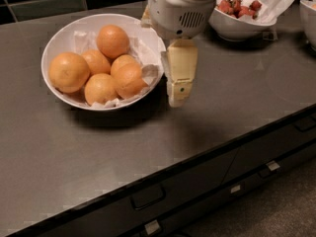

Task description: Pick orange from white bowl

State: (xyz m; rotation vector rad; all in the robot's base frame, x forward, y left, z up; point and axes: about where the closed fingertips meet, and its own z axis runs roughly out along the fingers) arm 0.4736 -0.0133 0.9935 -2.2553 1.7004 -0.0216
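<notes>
The white bowl [63, 35] stands on the dark counter at the left, lined with crumpled white paper and holding several oranges. The orange [69, 72], the largest and palest, lies against the bowl's left side. Smaller, deeper-coloured oranges fill the middle and right, one [113, 41] at the back and one [129, 79] nearest the right rim. My gripper [178, 92] hangs down from the white arm housing [177, 9], just outside the bowl's right rim and well above the counter. It holds nothing.
A deeper white bowl [237, 28] with red berries [240, 5] stands behind and to the right of the arm. Another white bowl [310, 15] is cut off at the right edge. The counter's front edge [207, 157] runs diagonally, with drawers below.
</notes>
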